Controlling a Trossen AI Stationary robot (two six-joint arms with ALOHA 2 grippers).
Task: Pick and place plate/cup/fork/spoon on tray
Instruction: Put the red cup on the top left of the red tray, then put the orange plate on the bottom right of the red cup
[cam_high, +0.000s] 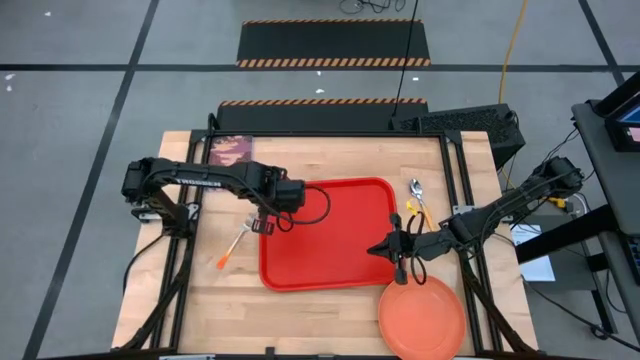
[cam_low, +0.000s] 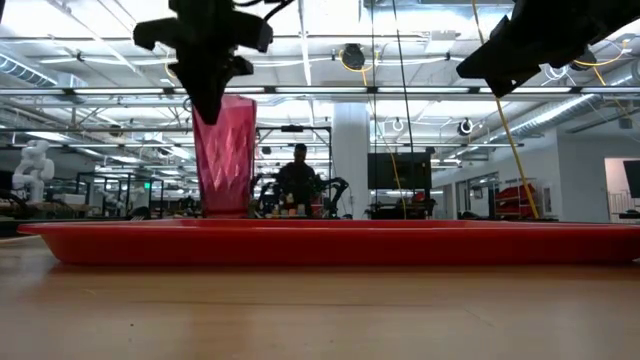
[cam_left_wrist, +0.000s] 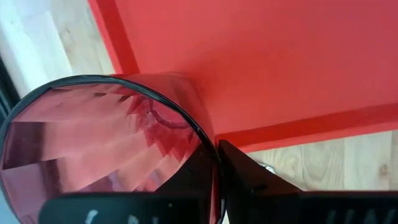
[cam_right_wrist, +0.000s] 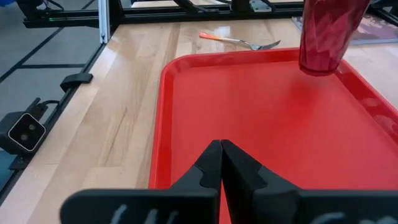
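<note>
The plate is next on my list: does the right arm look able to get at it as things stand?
Probably yes. The plate lies bare on the table by the tray's corner, on the right arm's side, with nothing on it. The right claw is shut, empty and just beside it; the left claw holds the cup.

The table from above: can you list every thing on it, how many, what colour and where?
Large red rectangular plastic tray: one, red, table middle.
Small dark red translucent plastic cup: one, dark red, over the tray's left edge, its wall pinched by the left end effector.
Round flat orange plastic plate: one, orange, off the tray's near right corner.
Orange-handled metal fork: one, left of the tray.
Orange-handled metal spoon: one, right of the tray.
Person: one, far behind the table.
Left end effector: black.
Right end effector: black, shut, empty, above the tray's right edge.
</note>
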